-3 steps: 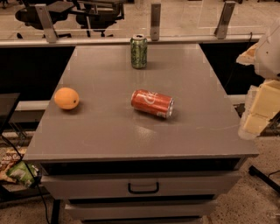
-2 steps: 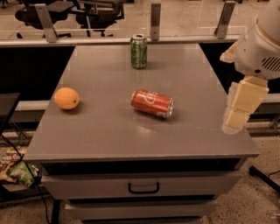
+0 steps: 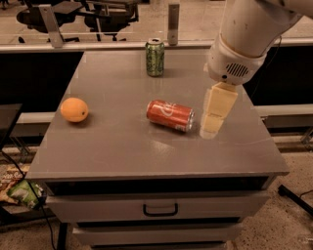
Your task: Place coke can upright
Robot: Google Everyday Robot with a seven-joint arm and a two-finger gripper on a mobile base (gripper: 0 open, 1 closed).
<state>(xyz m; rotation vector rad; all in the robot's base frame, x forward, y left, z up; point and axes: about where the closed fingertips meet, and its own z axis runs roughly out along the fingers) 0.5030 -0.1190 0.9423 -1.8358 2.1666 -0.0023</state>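
The coke can (image 3: pixel 169 115) is red with white script and lies on its side near the middle of the grey table top (image 3: pixel 117 151), its silver end pointing right. My gripper (image 3: pixel 211 129) hangs from the white arm (image 3: pixel 244 34) and points down just right of the can's silver end, well above the table. It holds nothing that I can see.
A green can (image 3: pixel 155 57) stands upright at the back of the table. An orange (image 3: pixel 74 109) sits at the left. The table has drawers (image 3: pixel 160 211) below its front edge. Office chairs (image 3: pixel 102 14) stand behind a rail. Snack bags (image 3: pixel 17 188) lie on the floor at left.
The arm has swung in from the right edge of the view to just right of the coke can. The cans and the orange have not moved.
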